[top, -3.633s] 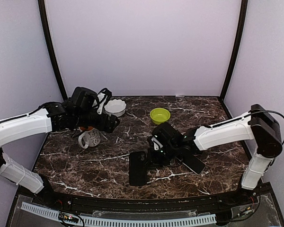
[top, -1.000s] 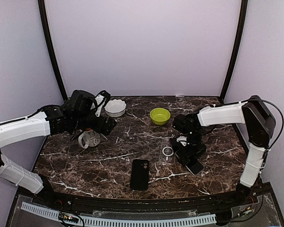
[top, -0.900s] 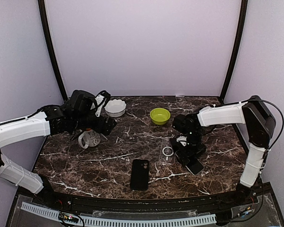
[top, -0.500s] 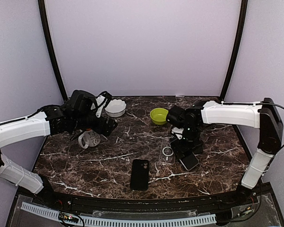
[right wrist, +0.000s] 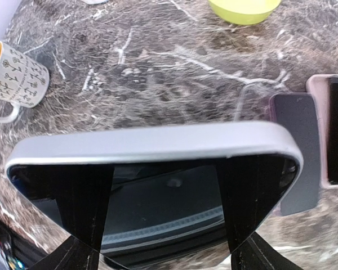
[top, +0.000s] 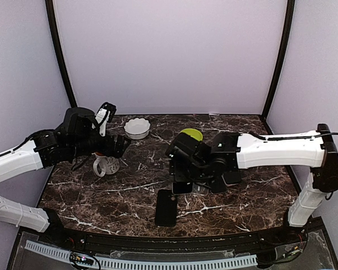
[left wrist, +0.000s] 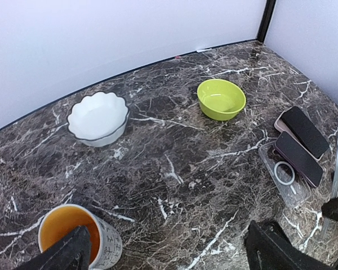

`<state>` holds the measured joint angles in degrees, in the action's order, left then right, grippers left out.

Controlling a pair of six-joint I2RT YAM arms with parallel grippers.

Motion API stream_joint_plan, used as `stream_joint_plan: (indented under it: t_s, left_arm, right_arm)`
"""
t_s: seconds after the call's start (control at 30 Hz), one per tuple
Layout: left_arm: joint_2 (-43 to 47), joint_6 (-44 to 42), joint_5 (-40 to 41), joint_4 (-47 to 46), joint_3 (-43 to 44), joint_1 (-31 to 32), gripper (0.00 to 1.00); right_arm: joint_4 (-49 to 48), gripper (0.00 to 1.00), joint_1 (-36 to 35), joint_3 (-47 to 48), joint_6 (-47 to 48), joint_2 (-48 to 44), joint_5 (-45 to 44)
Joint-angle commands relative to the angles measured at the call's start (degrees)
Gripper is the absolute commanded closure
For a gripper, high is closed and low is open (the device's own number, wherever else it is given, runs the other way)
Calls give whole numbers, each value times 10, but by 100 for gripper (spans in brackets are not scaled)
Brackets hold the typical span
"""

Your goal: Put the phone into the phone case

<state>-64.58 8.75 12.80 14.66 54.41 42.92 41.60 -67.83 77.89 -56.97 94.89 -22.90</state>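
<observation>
My right gripper (top: 184, 181) (right wrist: 166, 211) is shut on the phone (top: 182, 188) (right wrist: 158, 145). Its silver edge and dark screen fill the right wrist view between the two black fingers (right wrist: 81, 197). The phone hangs above the table, just beyond the top end of a black phone case (top: 166, 208) lying flat near the front. A clear phone case (left wrist: 286, 179) with a white ring lies to the right, a dark phone (left wrist: 297, 158) partly resting on it. My left gripper (top: 117, 147) (left wrist: 166, 260) is open and empty over the mug.
A patterned mug (top: 107, 164) (left wrist: 73, 239) with an orange inside stands under the left arm. At the back are a white fluted bowl (top: 137, 128) (left wrist: 98, 117) and a green bowl (top: 190, 134) (left wrist: 221, 98). Another phone (left wrist: 305, 131) lies at the far right.
The right arm lifted the phone from the right side and swung it left to just above the black case. The left arm drew back and to the left a little.
</observation>
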Motion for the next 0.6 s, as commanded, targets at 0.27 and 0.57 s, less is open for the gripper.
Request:
stream_joint_plan:
  t_s: [0.27, 0.57]
  left_arm:
    - [54, 135, 156, -6, -33, 2, 1]
    - [33, 114, 211, -23, -45, 2, 1]
  right_arm:
    - [146, 100, -104, 223, -221, 220, -119]
    - [95, 100, -109, 200, -234, 241, -69]
